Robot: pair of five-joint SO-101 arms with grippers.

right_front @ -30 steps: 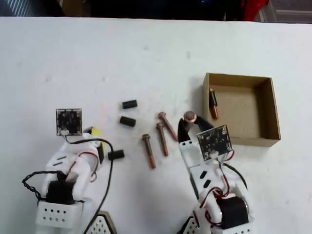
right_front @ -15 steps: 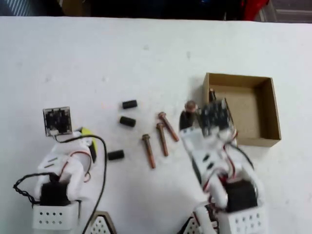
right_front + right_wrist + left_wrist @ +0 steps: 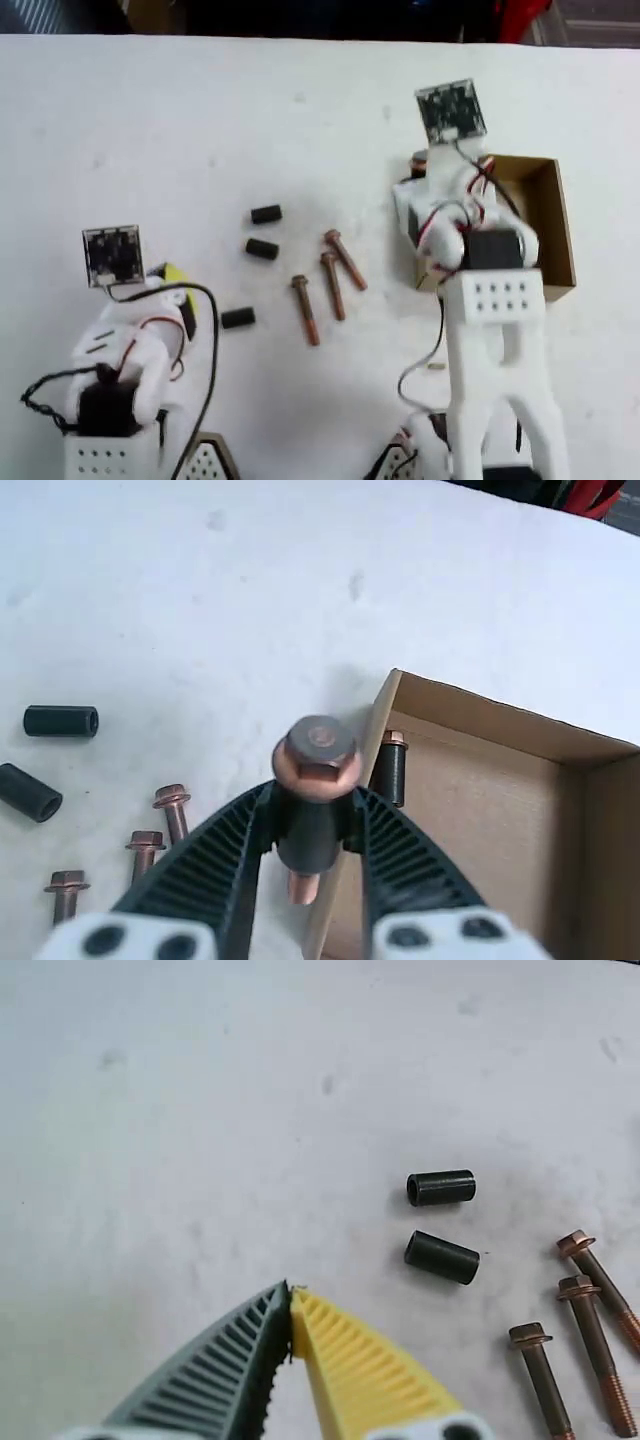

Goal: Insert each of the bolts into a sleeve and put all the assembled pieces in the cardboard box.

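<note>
The right arm is stretched far out from its base at 6 o'clock towards 12 o'clock, with its wrist over the 9 o'clock wall of the cardboard box. The right gripper is narrowed around an assembled piece, its black toothed fingers pressing the dark sleeve from both sides. This piece stands nearly upright: the copper flanged head is on top and the threaded tip pokes out below the sleeve. It seems to hang right above the box's wall, though whether it is inside or outside the rim is hard to judge. A second assembled piece lies inside the box against that same wall.

The left arm is folded back at about 8 o'clock on the white table. The left gripper is closed on nothing, its grey and yellow tips meeting, pointing towards 12 o'clock.

Between the arms lie three loose bolts and. Their heads point towards 12 o'clock and their shanks run towards 5 or 6 o'clock. Towards 10 o'clock of them lie two loose sleeves: one has its long axis from 9 to 3 o'clock, the other lies slightly tilted. A third sleeve lies at their 9 o'clock, just beside the left arm, with its axis also from 9 to 3 o'clock.
</note>
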